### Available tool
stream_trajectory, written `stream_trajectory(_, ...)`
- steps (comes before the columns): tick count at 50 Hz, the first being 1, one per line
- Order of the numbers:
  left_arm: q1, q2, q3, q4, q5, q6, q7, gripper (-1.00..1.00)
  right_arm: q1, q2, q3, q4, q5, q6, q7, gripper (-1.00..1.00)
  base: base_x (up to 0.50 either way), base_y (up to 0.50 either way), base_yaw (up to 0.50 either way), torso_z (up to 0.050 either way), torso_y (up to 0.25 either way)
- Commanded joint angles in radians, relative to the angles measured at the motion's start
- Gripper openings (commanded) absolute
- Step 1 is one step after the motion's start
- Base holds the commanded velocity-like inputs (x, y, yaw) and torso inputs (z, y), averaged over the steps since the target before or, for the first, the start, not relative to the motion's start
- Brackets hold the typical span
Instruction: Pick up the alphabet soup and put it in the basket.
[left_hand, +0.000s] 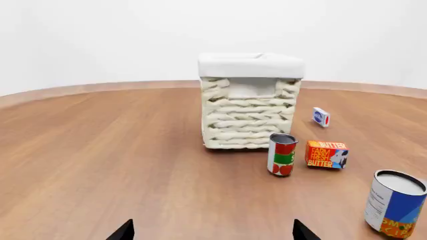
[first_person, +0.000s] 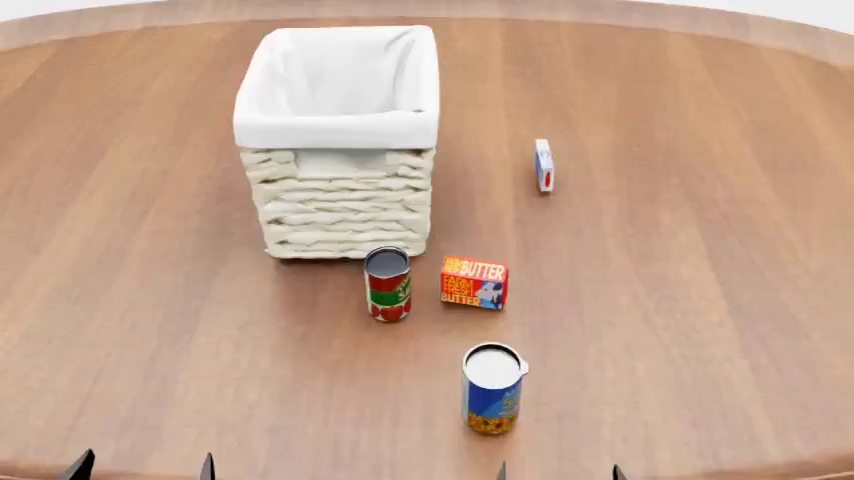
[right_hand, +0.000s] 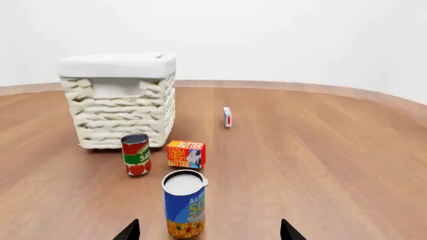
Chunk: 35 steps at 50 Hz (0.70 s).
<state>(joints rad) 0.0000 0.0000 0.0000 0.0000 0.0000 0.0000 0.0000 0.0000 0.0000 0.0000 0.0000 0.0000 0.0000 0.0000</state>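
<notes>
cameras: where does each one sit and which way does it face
Head view: high above the table, looking forward and down into the basket; only four dark fingertips show at the lower edge.
Left wrist view: low near the table, facing the basket front; two fingertips spread, soup off to one side.
Right wrist view: low, facing the soup between its spread fingertips.
All three share the basket, soup, tomato can and butter box.

In your head view, the alphabet soup (first_person: 491, 390) stands upright low in the frame, right of centre: a small can with a white top, blue label and yellow-orange picture at its base. The label's lettering is too small for you to read fully. The basket (first_person: 339, 190), cream woven wicker with a white liner folded over its rim, sits upright at upper centre-left, well apart from the can.
</notes>
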Motion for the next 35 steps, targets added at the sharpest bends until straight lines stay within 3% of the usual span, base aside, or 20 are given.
stream_trajectory(1, -0.001, -0.029, 0.034, -0.002, -0.029, 0.002, -0.034, 1.0, 0.001, 0.016, -0.02, 0.004, 0.016, -0.003, 0.019, 1.0, 0.0, 0.0, 0.0, 0.0, 0.0)
stream_trajectory(24, 0.015, -0.073, 0.079, 0.049, -0.071, 0.006, -0.084, 1.0, -0.011, 0.071, -0.077, -0.053, 0.051, -0.012, 0.082, 1.0, 0.0, 0.0, 0.0, 0.0, 0.0)
stream_trajectory(26, 0.17, -0.102, 0.057, 0.349, -0.037, -0.199, -0.134, 1.0, -0.078, 0.102, -0.067, -0.353, 0.042, 0.206, 0.106, 1.0, 0.0, 0.0, 0.0, 0.0, 0.0)
stream_trajectory(28, 0.176, -0.105, 0.058, 0.649, -0.036, -0.212, -0.141, 1.0, -0.064, 0.109, -0.065, -0.653, 0.048, 0.273, 0.11, 1.0, 0.0, 0.0, 0.0, 0.0, 0.0)
stream_trajectory(30, 0.203, -0.11, 0.057, 0.769, -0.051, -0.238, -0.14, 1.0, -0.079, 0.112, -0.065, -0.685, 0.051, 0.249, 0.113, 1.0, 0.0, 0.0, 0.0, 0.0, 0.0)
stream_trajectory(35, 0.221, -0.119, 0.06, 0.84, -0.05, -0.264, -0.155, 1.0, -0.072, 0.124, -0.07, -0.771, 0.054, 0.303, 0.122, 1.0, 0.0, 0.0, 0.0, 0.0, 0.0)
